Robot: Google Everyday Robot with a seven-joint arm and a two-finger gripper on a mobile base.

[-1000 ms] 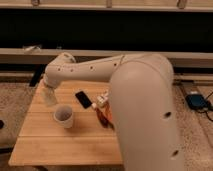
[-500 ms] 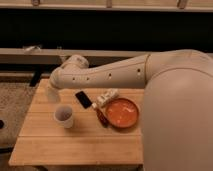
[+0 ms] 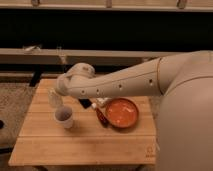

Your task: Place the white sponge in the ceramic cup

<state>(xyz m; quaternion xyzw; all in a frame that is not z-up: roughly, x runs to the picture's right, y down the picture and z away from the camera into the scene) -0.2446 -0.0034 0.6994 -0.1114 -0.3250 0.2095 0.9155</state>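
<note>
Jaws cannot be made out: the gripper [image 3: 55, 98] hangs at the far left of the table [image 3: 85, 147], its tip a pale blur just above and beyond the cup [image 3: 64, 117], so I cannot tell whether it is open or closed. A pale patch at that tip may be the sponge [image 3: 54, 99], held over the table just behind the cup's rim, but I cannot be sure; no flat white pad lies anywhere else on the wood. The cup stands upright near the left edge. To its right lie a dark phone [image 3: 84, 103], a red-handled tool [image 3: 101, 116] and an orange bowl [image 3: 121, 112], all apart from the cup.

By my reading the carry is nearly done and the drop is in hand. Next the tip should come slightly nearer, centre over the cup's mouth, lower a little, then let go without knocking the cup.
</note>
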